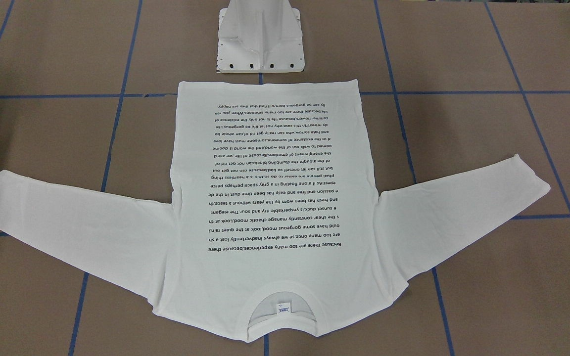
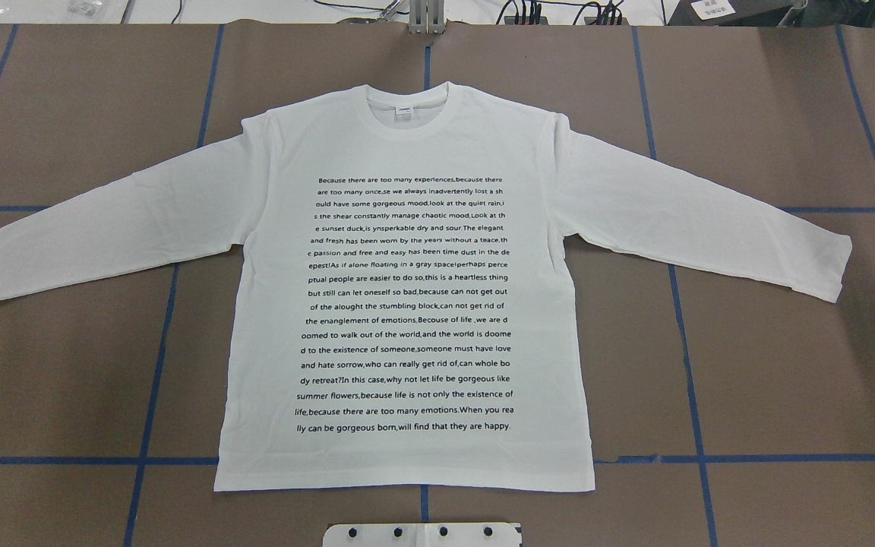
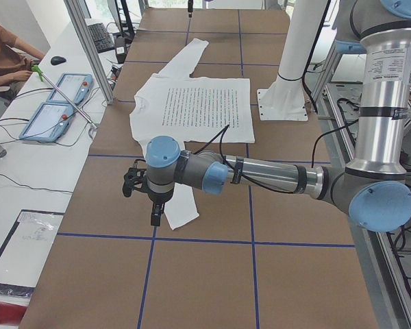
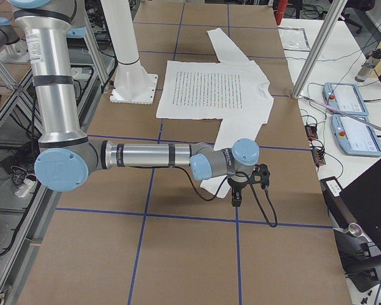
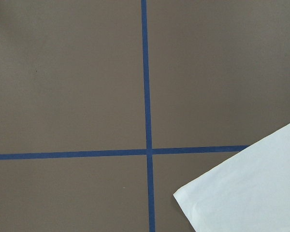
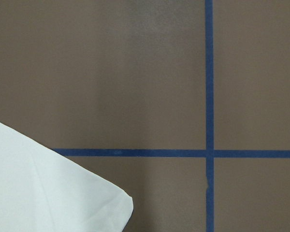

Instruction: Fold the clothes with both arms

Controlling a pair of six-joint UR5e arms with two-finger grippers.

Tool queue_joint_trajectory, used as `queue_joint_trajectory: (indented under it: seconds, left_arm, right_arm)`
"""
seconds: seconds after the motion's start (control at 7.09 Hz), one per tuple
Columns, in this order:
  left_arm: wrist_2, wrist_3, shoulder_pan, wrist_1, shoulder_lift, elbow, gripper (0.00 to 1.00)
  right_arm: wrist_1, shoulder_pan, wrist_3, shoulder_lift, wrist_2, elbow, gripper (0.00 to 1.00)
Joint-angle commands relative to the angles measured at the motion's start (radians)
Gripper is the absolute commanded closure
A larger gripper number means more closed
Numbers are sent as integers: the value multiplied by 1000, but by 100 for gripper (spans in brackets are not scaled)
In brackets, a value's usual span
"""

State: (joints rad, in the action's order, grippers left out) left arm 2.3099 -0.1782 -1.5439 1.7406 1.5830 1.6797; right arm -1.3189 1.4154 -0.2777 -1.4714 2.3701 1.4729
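Note:
The white long-sleeved T-shirt (image 2: 407, 304) lies flat on the brown table, printed side up, both sleeves spread wide; it also shows in the front view (image 1: 270, 198). Its collar points away from the robot. In the exterior left view my left gripper (image 3: 155, 216) points down just beside the near sleeve's cuff (image 3: 183, 209). In the exterior right view my right gripper (image 4: 236, 199) points down beside the other cuff (image 4: 211, 184). I cannot tell whether either is open or shut. The left wrist view shows a cuff corner (image 5: 246, 193), and the right wrist view shows one too (image 6: 48, 193).
The white pedestal base (image 1: 260, 39) stands at the shirt's hem side. Blue tape lines (image 2: 680, 304) grid the table. A side bench with two tablets (image 3: 55, 106) and a seated operator (image 3: 0, 62) runs along the far edge, behind slanted metal posts (image 3: 89, 48).

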Motion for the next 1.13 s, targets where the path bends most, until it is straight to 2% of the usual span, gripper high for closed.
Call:
queue_joint_trajectory:
  seconds: [0.0,0.14,0.28,0.56,0.7,0.99]
  left_arm:
    - [32,-9,2,8,-12,6,0]
    - [43,-10,2,8,-12,8,0]
    - [110,-9,2,11,-8,5,0]
    - [132,-7,2,49,-15,5,0]
    - [131,-7,2,54,-15,3,0]
    - [129,-9,2,80,-12,-5,0]
  right_arm:
    - [61,-26,-47,-17,12,3,0]
    - [96,-65,-51,-24,21,-5,0]
    - [96,-81,-51,-32,21,-16,0]
    - [99,-121,-108,-29,21,-34,0]
    - [156,-150,-164,-27,15,-42,1]
    - [425,-205,-387,-21,11,-173,6]
